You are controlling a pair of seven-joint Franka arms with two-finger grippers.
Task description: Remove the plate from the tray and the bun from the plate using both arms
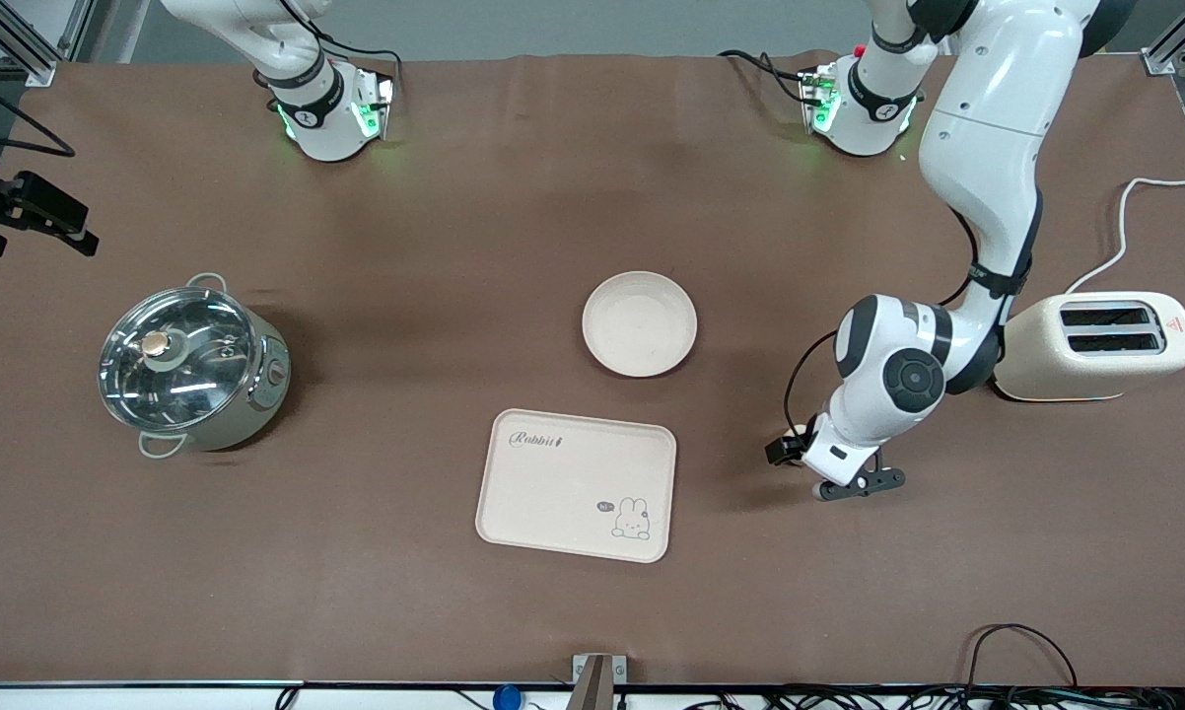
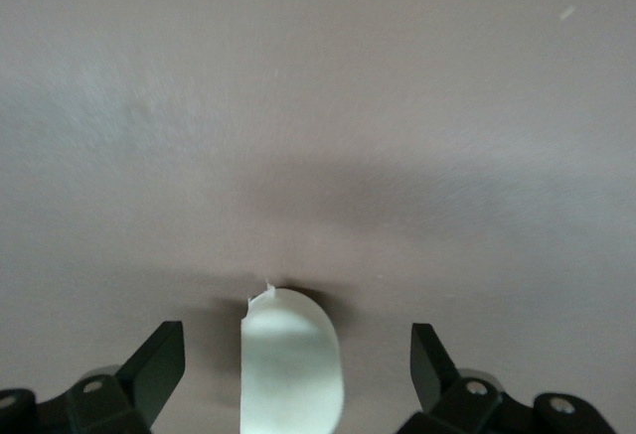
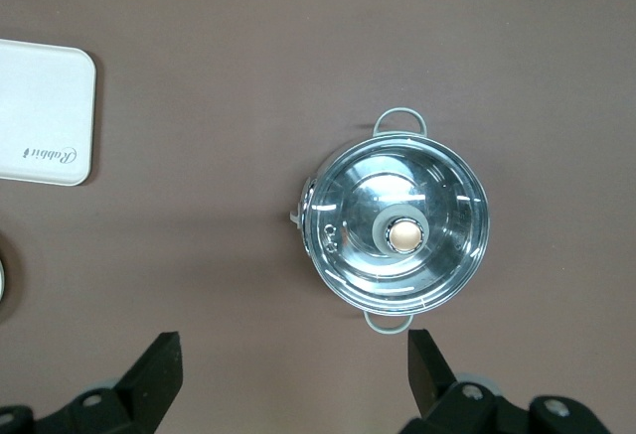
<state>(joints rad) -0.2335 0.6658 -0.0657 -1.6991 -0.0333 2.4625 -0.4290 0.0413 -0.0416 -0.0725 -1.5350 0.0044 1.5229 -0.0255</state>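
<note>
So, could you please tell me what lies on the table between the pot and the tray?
Nothing: in the front view, only bare brown tablecloth runs from the pot to the tray.

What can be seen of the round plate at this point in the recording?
The plate is a round, shallow, cream-coloured dish with a raised rim, plain and matte, looking like plastic or ceramic. It lies flat and upright on the brown table cover, with nothing in it. It sits near the middle of the table, farther from the front camera than the rectangular tray and apart from it. Nothing touches it.
</note>
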